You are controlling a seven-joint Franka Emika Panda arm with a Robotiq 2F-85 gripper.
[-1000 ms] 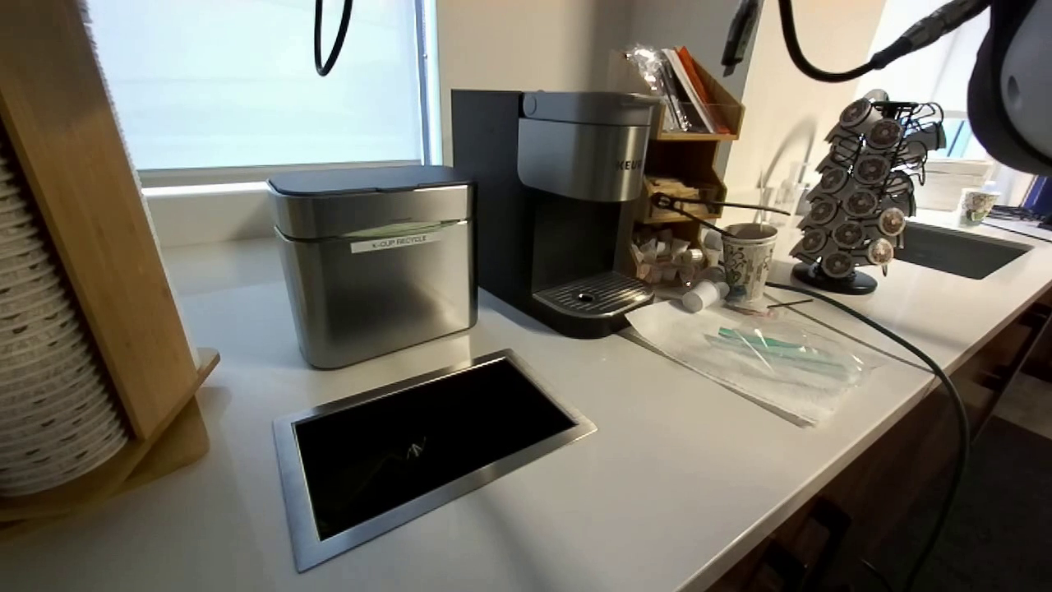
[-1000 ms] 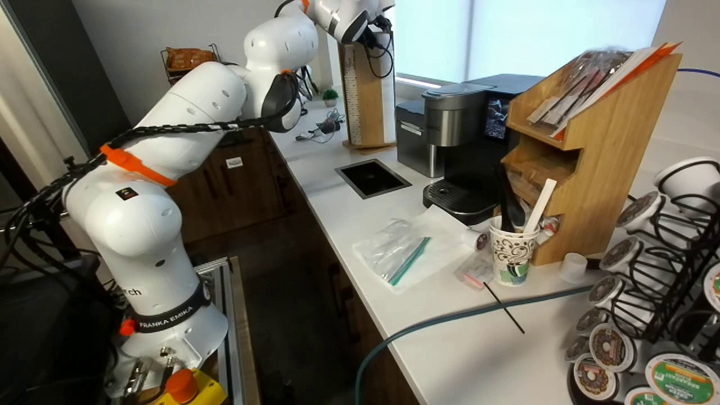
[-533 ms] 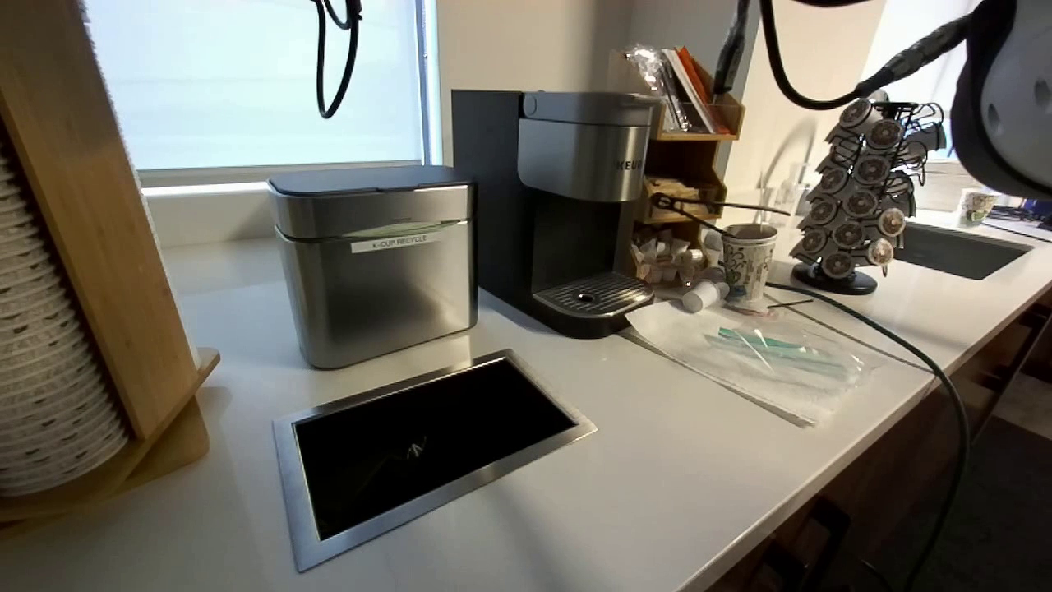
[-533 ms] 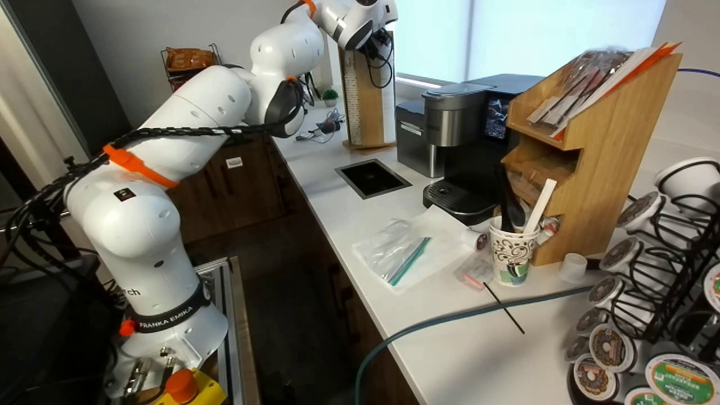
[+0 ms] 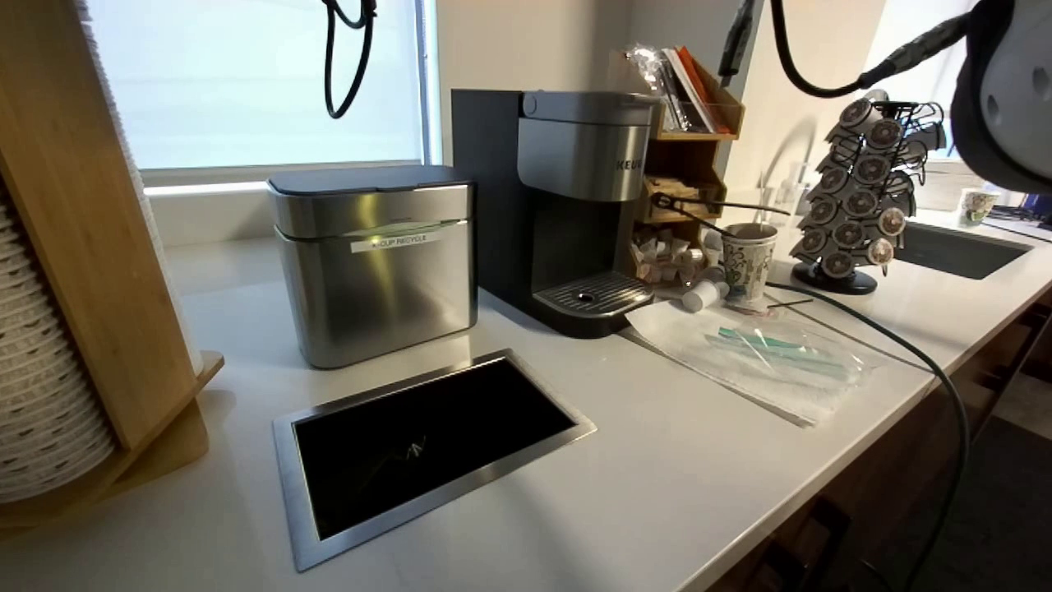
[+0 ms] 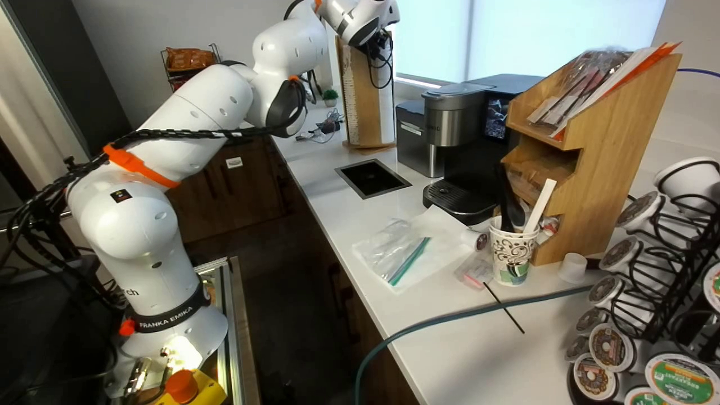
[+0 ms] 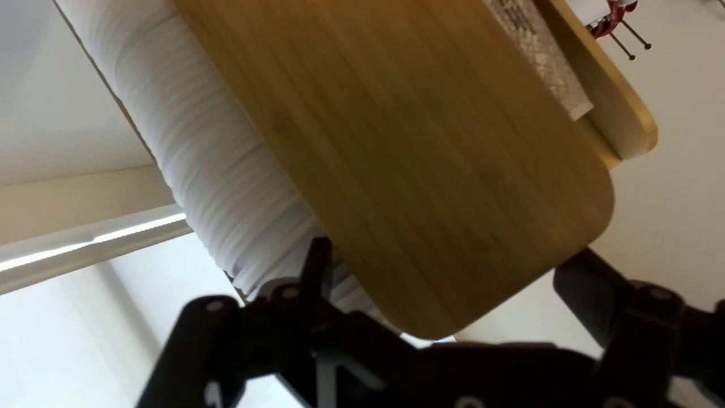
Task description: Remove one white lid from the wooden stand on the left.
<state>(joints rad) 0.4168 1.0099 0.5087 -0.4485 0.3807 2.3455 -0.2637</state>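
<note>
The wooden stand [image 6: 368, 107] is seen upright on the counter [image 5: 625, 460], its plain panel [image 7: 413, 170] rounded at the top, with the white lids [image 7: 226, 147] stacked along one long edge and a patterned stack [image 5: 41, 378] along the other. Near the stand's top the gripper [image 7: 447, 255] is held with its fingers [image 7: 592, 292] spread wide; in the wrist view the panel's end is framed between them and the lids are partly covered by one finger, though whether they are touched cannot be told. The stand is parted from the steel bin [image 5: 382, 288] by a strip of counter, and from the counter edge toward the arm [image 6: 199, 98] by another. Near the stand's base a metal-rimmed recess [image 5: 297, 493] is cut; farther from the stand, past the bin, a coffee maker [image 5: 567, 160] is set. Beside the stand some cords [image 6: 328, 127] are laid, and a cable loop [image 6: 382, 88] is hung in front of it in an exterior view.
</note>
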